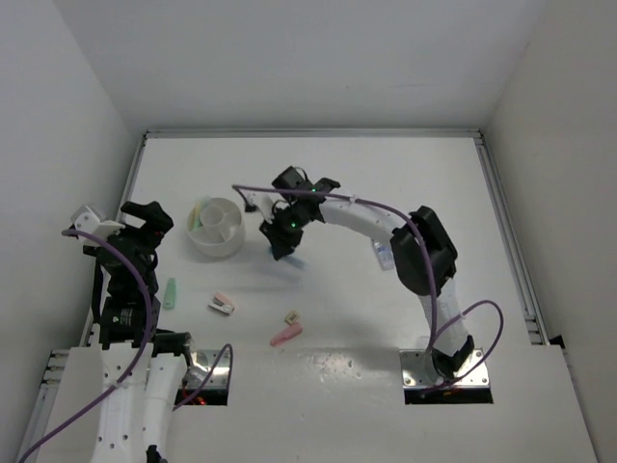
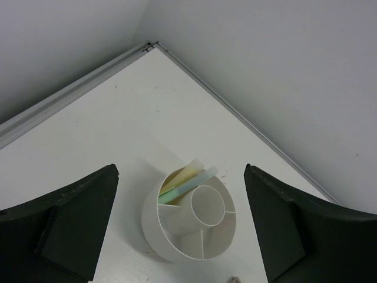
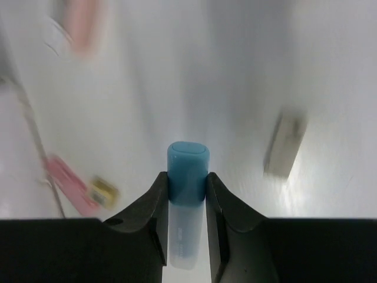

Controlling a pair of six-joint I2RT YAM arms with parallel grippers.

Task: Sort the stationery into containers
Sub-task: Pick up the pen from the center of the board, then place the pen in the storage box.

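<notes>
The white divided bowl [image 1: 217, 228] stands left of centre. In the left wrist view the bowl [image 2: 154, 227] holds a yellow stick [image 2: 187, 173] and a light-blue and green stick [image 2: 189, 183] in one compartment. My right gripper [image 1: 285, 245] hangs just right of the bowl, shut on a blue highlighter with a clear end [image 3: 188, 168] held above the table. The highlighter also shows in the top view [image 1: 295, 258]. My left gripper [image 2: 181, 172] is open and empty, raised left of the bowl. A green stick [image 1: 170, 292], a pink-white stapler-like piece [image 1: 223, 305], a tan block [image 1: 291, 316] and a pink stick [image 1: 285, 335] lie on the table.
A small pale item [image 1: 384, 256] lies beside the right arm's forearm. Another item shows blurred in the right wrist view [image 3: 284, 145]. White walls enclose the table on the left, back and right. A metal rail [image 2: 70, 94] runs along the table's edge.
</notes>
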